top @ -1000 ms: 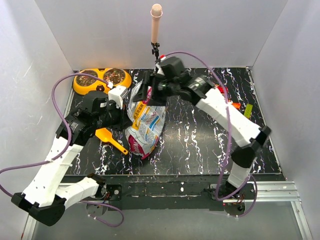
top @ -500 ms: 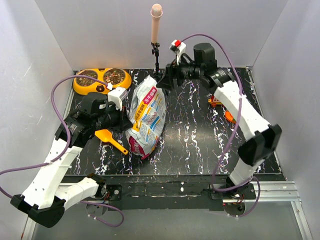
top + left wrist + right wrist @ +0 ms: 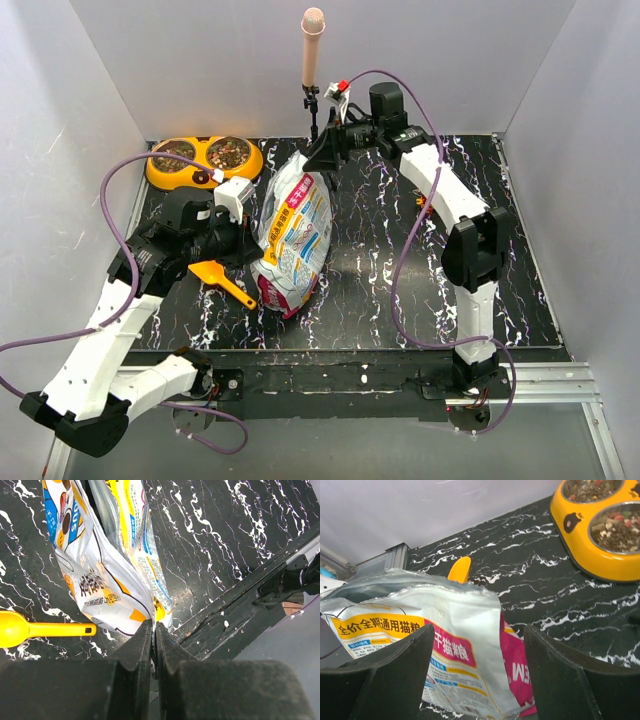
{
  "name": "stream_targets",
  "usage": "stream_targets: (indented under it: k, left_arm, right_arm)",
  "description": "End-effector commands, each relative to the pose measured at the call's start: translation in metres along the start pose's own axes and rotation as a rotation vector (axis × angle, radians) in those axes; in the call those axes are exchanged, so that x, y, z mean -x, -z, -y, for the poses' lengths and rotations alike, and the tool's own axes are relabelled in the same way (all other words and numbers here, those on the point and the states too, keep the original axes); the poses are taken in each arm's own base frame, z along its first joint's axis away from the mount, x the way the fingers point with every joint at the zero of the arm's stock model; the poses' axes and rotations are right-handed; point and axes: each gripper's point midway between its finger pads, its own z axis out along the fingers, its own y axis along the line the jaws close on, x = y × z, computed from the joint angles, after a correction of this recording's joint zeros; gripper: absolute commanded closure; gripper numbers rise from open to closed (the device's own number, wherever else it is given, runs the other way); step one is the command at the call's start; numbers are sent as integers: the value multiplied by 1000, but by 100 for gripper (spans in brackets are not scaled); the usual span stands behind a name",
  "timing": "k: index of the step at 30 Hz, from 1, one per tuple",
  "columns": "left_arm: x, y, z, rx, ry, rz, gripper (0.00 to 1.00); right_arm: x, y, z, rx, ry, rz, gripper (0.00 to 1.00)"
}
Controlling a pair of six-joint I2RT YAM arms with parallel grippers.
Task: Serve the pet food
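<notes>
While my left claw [image 3: 153,626] is pinching the crinkly white printed kibble bag [image 3: 292,230], I am hovering my spread right claw [image 3: 479,640] above it, careful not to topple it.

Chinese print "全价全期通用猫粮" and "干猫粮" on the pet food bag [image 3: 445,630]

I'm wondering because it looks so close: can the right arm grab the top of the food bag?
Probably yes: the open right gripper faces the top edge of the bag, nothing between them.
</notes>
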Motion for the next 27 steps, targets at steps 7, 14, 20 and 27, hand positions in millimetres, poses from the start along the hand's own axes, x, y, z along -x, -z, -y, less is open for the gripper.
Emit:
stream_targets:
  k: [7,14,20,27]
  left_arm:
    - [-9,19,7,-11,12,-10,100]
    - [-5,22,4,14,46,35,100]
    - [3,31,-21,172,83,92,100]
    - [25,21,-49,307,112,236,100]
  right_arm:
    - [10,-39,-26,174,93,59,23]
    - [2,-24,-39,172,65,69,54]
    - [13,18,-27,-108,20,174,99]
    - [-1,114,-63,-493,-1,201,99]
